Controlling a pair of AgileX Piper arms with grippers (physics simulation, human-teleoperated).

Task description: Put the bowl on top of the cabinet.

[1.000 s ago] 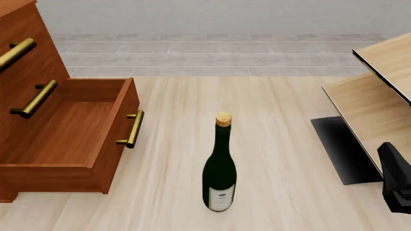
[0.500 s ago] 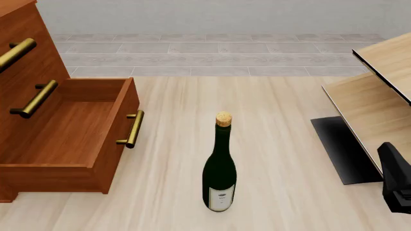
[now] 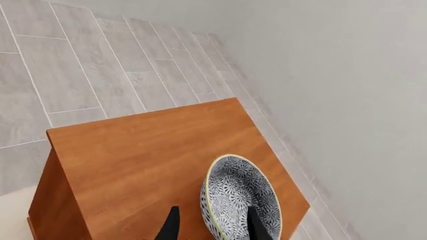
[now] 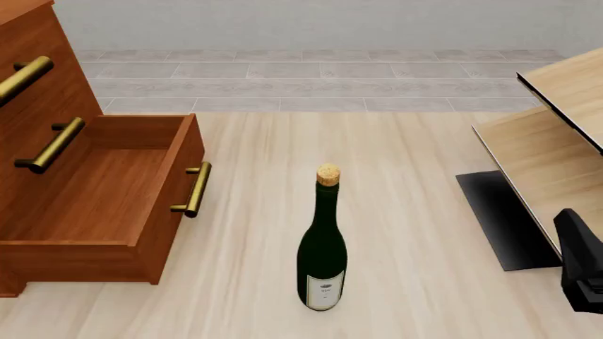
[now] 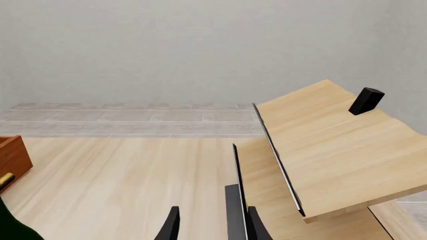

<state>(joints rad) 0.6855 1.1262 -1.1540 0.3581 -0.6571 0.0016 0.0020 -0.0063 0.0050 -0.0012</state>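
Left tool [image 3: 212, 227] open around the rim of the bowl [image 3: 240, 197] on the cabinet [image 3: 147, 160] top – right tool [image 5: 212, 225] open, empty

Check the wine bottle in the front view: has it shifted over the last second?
No. The wine bottle stands upright at the same spot, equally far from the open drawer's brass handle as before.
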